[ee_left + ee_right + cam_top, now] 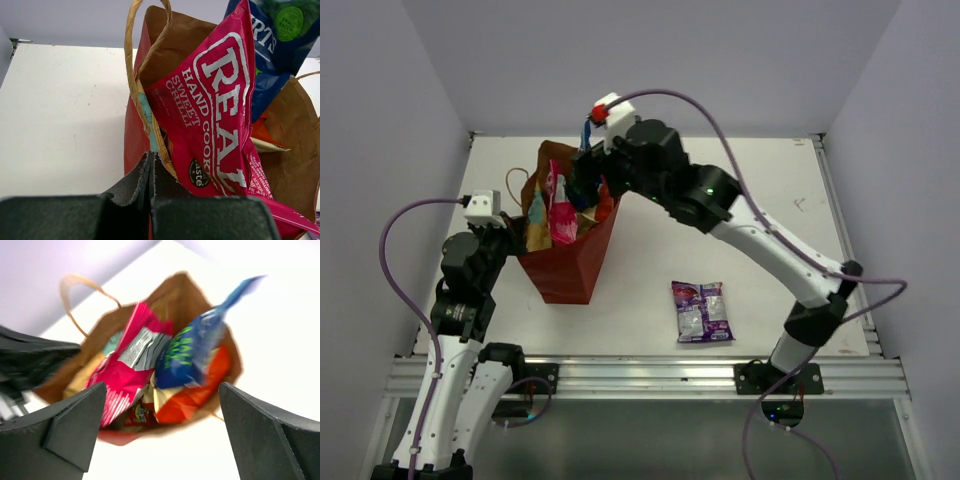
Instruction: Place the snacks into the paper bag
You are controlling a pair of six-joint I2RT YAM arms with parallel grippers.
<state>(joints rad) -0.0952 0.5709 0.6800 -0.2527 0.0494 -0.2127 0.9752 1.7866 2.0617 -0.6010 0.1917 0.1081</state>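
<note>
The red paper bag stands upright at the left of the table, its mouth open. A pink-magenta packet sticks up out of it. In the right wrist view the bag holds the pink-magenta packet, a blue-white packet, an orange-red packet and a small red packet. My right gripper is open and empty above the bag's mouth. My left gripper is shut at the bag's left rim. The purple-silver packet lies flat on the table to the bag's right.
The bag's cord handle loops up beside the left fingers. The white table is enclosed by pale walls at the back and sides. A metal rail runs along its near edge.
</note>
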